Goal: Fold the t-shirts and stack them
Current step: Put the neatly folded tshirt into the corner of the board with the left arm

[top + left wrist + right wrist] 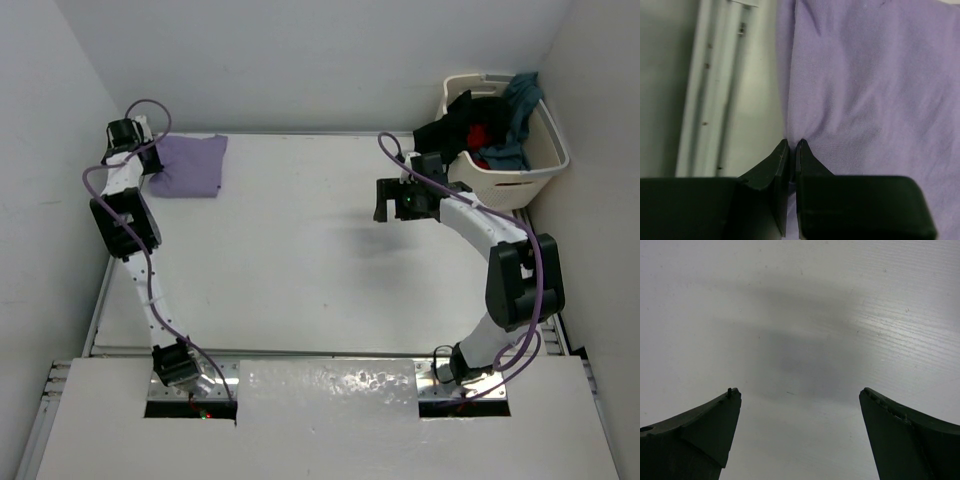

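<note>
The left gripper point(791, 143) pinches the edge of the folded lavender t-shirt point(188, 165), far left, likely to tidy it. The right gripper point(800, 391) hangs wide, holding nothing, near the basket point(545, 168) of other t-shirts point(497, 138).

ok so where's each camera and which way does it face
Top external: fixed above and behind, looking down on the table; left arm and right arm show, plus lavender t-shirt and basket.
Left wrist: on that wrist, facing down past left fingers shut on the t-shirt's edge.
Right wrist: on that wrist, facing down at bare table between open right fingers.
Shared: top external and left wrist both show the lavender t-shirt.
</note>
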Motion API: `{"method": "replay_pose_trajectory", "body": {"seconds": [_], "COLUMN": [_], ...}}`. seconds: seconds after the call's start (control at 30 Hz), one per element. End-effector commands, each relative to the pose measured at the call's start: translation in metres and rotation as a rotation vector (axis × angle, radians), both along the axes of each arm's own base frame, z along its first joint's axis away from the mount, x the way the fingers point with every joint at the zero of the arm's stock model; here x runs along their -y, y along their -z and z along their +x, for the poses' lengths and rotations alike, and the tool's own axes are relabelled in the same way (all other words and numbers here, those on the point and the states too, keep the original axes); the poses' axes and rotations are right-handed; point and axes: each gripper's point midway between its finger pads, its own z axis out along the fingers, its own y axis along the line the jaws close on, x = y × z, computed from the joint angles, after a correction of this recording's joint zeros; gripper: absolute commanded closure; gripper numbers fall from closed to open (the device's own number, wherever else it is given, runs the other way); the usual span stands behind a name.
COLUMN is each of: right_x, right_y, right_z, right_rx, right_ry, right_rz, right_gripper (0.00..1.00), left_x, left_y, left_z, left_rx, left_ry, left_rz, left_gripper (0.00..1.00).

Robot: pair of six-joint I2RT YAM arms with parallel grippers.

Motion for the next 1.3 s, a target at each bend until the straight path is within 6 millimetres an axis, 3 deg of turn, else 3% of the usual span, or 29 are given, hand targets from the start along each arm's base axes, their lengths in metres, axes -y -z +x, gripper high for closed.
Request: {"method": "replay_pose_trajectory", "body": {"seconds": [0.0,0.2,0.23,0.27,0.3,0.33,0.47,0.53,0.57,0.63,0.67,0.7,0.77,0.83,0.87,0.9,0.93,0.97,1.0,1.03,1.07,1.1,1.13,1.17,1.2,1.27], "right_x": [-0.002,0.001,0.001,0.001,0.001,0.001,0.000,0.001,0.002,0.000,-0.002,-0.004,-0.005,-0.003,-0.002,0.002,0.004,0.005,0.007,0.012,0.014,0.014,0.020,0.022,0.027,0.047], "right_y": [-0.016,-0.014,-0.015,-0.017,-0.020,-0.021,-0.034,-0.043,-0.051,-0.059,-0.066,-0.073,-0.080,-0.088,-0.087,-0.094,-0.096,-0.095,-0.098,-0.102,-0.104,-0.106,-0.112,-0.116,-0.122,-0.137], "right_z": [0.013,0.012,0.011,0.010,0.011,0.009,0.010,0.009,0.009,0.007,0.007,0.003,0.000,-0.006,-0.010,-0.012,-0.013,-0.017,-0.018,-0.018,-0.018,-0.020,-0.016,-0.013,-0.006,0.012], "right_rx": [0.046,0.034,0.034,0.035,0.040,0.037,0.068,0.074,0.084,0.097,0.111,0.119,0.136,0.154,0.153,0.174,0.179,0.178,0.183,0.197,0.202,0.200,0.219,0.231,0.256,0.285], "right_ry": [0.018,0.023,0.020,0.015,0.013,0.009,0.001,0.006,0.004,-0.005,-0.017,-0.025,-0.032,-0.029,-0.028,-0.015,-0.008,-0.007,-0.005,0.015,0.020,0.024,0.058,0.066,0.097,0.195], "right_rz": [0.018,-0.002,-0.002,-0.001,-0.001,-0.005,0.005,0.001,0.001,0.008,0.016,0.025,0.029,0.029,0.027,0.018,0.014,0.009,0.002,-0.013,-0.022,-0.025,-0.041,-0.046,-0.063,-0.130], "right_gripper": [0.01,0.01,0.01,0.01,0.01,0.01,0.01,0.01,0.01,0.01,0.01,0.01,0.01,0.01,0.01,0.01,0.01,0.01,0.01,0.01,0.01,0.01,0.01,0.01,0.01,0.01], "left_x": [-0.026,-0.028,-0.028,-0.027,-0.027,-0.026,-0.029,-0.037,-0.040,-0.044,-0.040,-0.037,-0.022,0.009,0.022,0.038,0.050,0.064,0.075,0.105,0.123,0.137,0.167,0.186,0.205,0.241], "left_y": [-0.025,-0.028,-0.031,-0.036,-0.044,-0.048,-0.078,-0.105,-0.128,-0.151,-0.181,-0.187,-0.211,-0.248,-0.280,-0.274,-0.283,-0.310,-0.300,-0.302,-0.327,-0.293,-0.331,-0.333,-0.278,-0.274], "left_z": [0.017,0.021,0.021,0.021,0.020,0.020,0.013,0.005,-0.001,-0.010,-0.017,-0.023,-0.031,-0.043,-0.055,-0.059,-0.064,-0.076,-0.083,-0.086,-0.102,-0.112,-0.125,-0.135,-0.147,-0.176], "left_rx": [0.106,0.125,0.128,0.135,0.144,0.147,0.166,0.181,0.201,0.216,0.256,0.253,0.298,0.373,0.424,0.407,0.418,0.469,0.447,0.444,0.500,0.442,0.590,0.637,0.566,0.624], "left_ry": [-0.016,-0.021,-0.023,-0.030,-0.035,-0.038,-0.087,-0.156,-0.176,-0.228,-0.236,-0.236,-0.231,-0.169,-0.152,-0.168,-0.168,-0.166,-0.193,-0.156,-0.139,-0.137,-0.090,-0.030,-0.010,0.115], "left_rz": [0.040,0.049,0.048,0.044,0.044,0.038,0.047,0.080,0.100,0.118,0.124,0.117,0.052,-0.019,-0.023,-0.043,-0.041,-0.033,-0.047,-0.072,-0.089,-0.125,-0.210,-0.272,-0.377,-0.481], "left_gripper": [1.00,1.00,0.94,0.46,0.16,0.01,0.00,0.00,0.00,0.00,0.00,0.00,0.00,0.00,0.00,0.00,0.00,0.00,0.00,0.00,0.00,0.00,0.00,0.00,0.00,0.00]}}
